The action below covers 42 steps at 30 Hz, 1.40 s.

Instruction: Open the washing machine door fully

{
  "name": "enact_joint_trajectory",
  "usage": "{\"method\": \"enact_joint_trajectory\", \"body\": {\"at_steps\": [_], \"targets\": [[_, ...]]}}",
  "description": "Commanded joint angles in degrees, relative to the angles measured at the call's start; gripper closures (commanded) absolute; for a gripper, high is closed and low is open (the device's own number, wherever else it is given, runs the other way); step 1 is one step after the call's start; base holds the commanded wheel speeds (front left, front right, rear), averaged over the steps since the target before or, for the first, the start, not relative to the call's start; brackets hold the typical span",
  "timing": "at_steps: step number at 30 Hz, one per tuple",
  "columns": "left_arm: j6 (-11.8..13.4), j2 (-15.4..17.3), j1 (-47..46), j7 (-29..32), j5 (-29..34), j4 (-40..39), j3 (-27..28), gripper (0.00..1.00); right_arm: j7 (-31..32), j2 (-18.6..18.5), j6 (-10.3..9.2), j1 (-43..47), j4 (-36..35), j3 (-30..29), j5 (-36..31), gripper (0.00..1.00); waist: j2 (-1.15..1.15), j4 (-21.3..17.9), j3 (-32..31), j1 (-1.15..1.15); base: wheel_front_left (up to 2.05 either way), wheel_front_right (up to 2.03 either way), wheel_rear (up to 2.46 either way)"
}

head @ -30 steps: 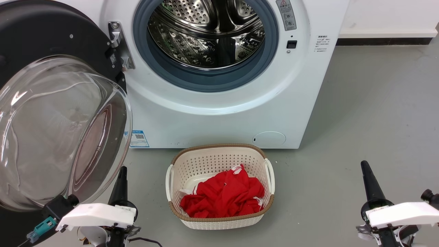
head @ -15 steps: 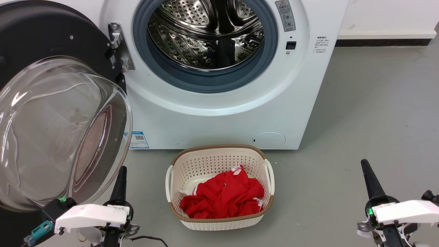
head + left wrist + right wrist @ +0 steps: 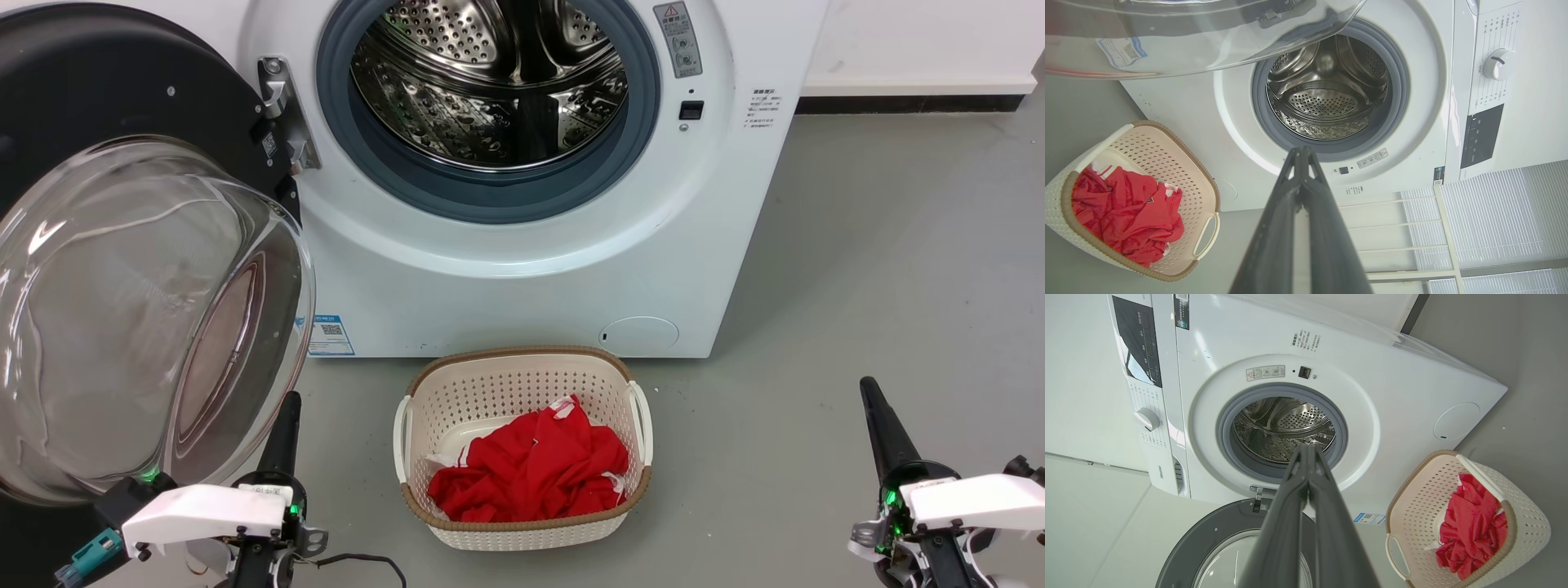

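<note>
The washing machine door (image 3: 139,294) stood swung out on the machine's left side, hanging from its metal hinge (image 3: 282,106). Its black ring faced the room and its clear glass bowl bulged toward the robot. The steel drum (image 3: 490,82) and the grey rubber ring (image 3: 490,204) around it lay fully exposed.

The left gripper (image 3: 287,408) hung low, near the bowl's lower rim, with its jaws together and holding nothing. The right gripper (image 3: 869,392) was well apart from the machine, over the grey floor (image 3: 898,245). Its jaws were likewise closed on nothing.

A warning label (image 3: 678,37) with a red triangle sat on the door surround, its small print too fine to read. A blue-edged sticker (image 3: 331,333) with a QR code was stuck near the machine's lower left corner. In the right wrist view a small brand name (image 3: 1160,471) on the control strip looked like "Hisense", close to the white dial (image 3: 1147,418).

Just in front of the machine, a cream basket (image 3: 522,355) with a brown rim held a crumpled red cloth (image 3: 535,469). The round white flap (image 3: 639,333) was behind it.
</note>
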Motion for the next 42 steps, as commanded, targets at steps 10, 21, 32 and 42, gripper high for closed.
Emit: {"method": "enact_joint_trajectory", "body": {"at_steps": [10,21,32,42], "targets": [[-0.7,0.0,-0.7,1.5,-5.9,0.0,0.7,1.0,1.2,-0.3,-0.01,-1.7,0.6,-0.5,5.9,1.0,-0.01,-0.1,-0.2,0.0,0.0,0.0,0.0],[-1.1,0.0,-0.7,2.7,-10.9,0.1,1.2,1.0,2.3,-0.2,-0.01,-2.2,1.2,-0.9,10.7,1.0,-0.01,-0.1,-0.4,0.0,0.0,0.0,0.0],[-1.4,-0.1,-0.7,4.1,-16.3,0.3,1.7,1.0,3.6,0.0,-0.02,-2.5,2.0,-1.3,16.1,1.0,-0.01,-0.2,-0.6,0.0,0.0,0.0,0.0],[-1.6,-0.1,-0.7,4.4,-17.3,0.3,1.8,1.0,3.9,0.1,-0.02,-2.7,2.1,-1.5,16.9,1.0,-0.01,-0.2,-0.7,0.0,0.0,0.0,0.0]]}}
